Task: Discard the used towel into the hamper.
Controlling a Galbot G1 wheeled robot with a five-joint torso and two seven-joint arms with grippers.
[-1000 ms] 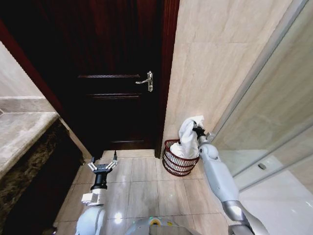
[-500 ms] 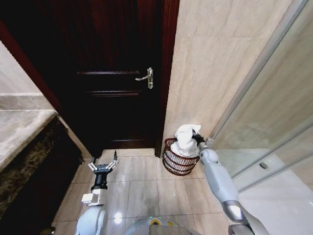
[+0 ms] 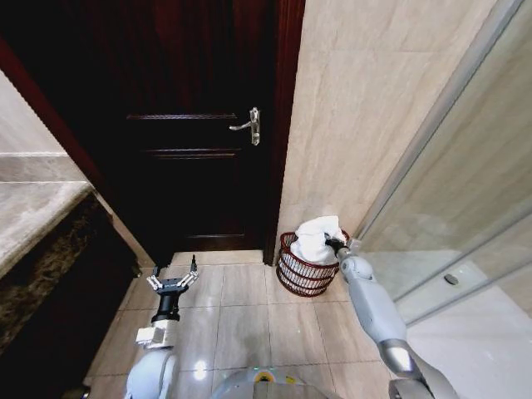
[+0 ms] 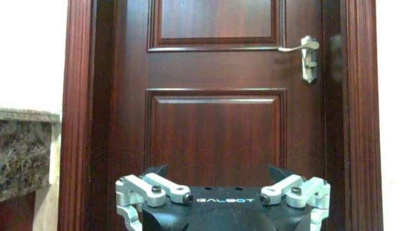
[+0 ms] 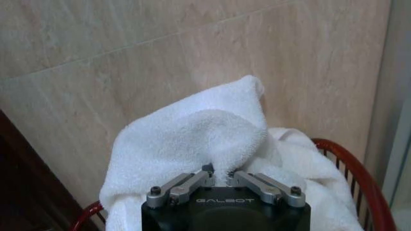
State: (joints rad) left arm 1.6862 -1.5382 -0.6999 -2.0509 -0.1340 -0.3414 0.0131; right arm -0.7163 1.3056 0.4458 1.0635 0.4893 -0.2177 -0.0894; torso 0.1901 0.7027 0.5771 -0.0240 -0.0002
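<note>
A white towel (image 3: 317, 238) lies bunched in the top of the hamper (image 3: 300, 274), a small round reddish-brown wire basket on the floor by the tiled wall. My right gripper (image 3: 335, 243) reaches over the hamper's rim and is shut on a fold of the towel (image 5: 199, 144). In the right wrist view the hamper's red rim (image 5: 356, 173) curves around the cloth. My left gripper (image 3: 173, 281) hangs open low on the left, above the floor tiles, facing the door.
A dark wooden door (image 3: 195, 141) with a metal lever handle (image 3: 248, 127) is shut ahead. A stone counter (image 3: 33, 216) runs along the left. Glass shower panels (image 3: 465, 191) stand to the right. Beige floor tiles (image 3: 249, 320) lie between my arms.
My right gripper has lowered the towel from above the hamper down into it, so the cloth now rests bunched at the rim. The left arm has stayed put.
</note>
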